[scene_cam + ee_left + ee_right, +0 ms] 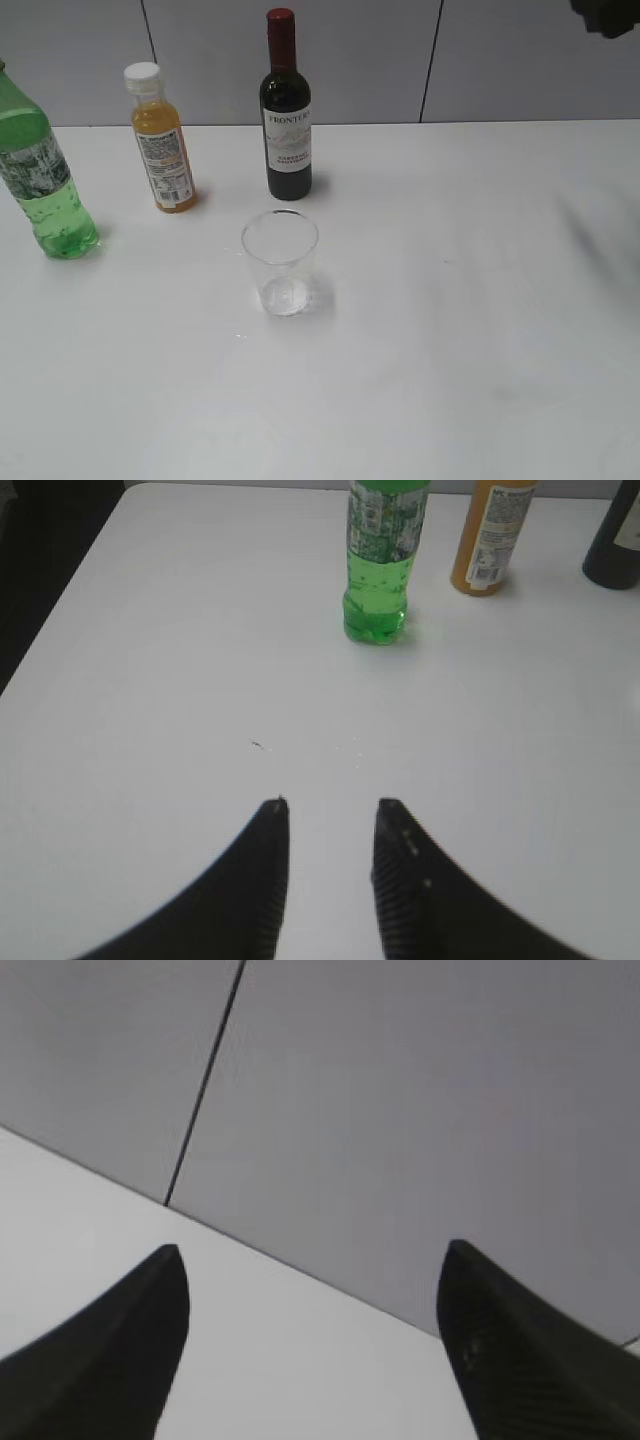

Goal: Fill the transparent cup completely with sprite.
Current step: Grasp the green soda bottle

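Note:
The transparent cup [280, 262] stands upright and empty near the middle of the white table. The green sprite bottle [40, 175] stands at the far left edge of the exterior view; it also shows in the left wrist view [380, 570], upright, well ahead of my left gripper [330, 805]. The left gripper is open and empty above bare table. My right gripper [310, 1250] is open wide and empty, facing the grey wall; only a dark part of that arm [610, 15] shows at the exterior view's top right corner.
An orange-juice bottle with a white cap [162, 140] and a dark wine bottle with a red top [286, 110] stand behind the cup. Both also show right of the sprite bottle in the left wrist view, the juice [490, 540] and the wine [615, 540]. Grey wall panels lie behind the table.

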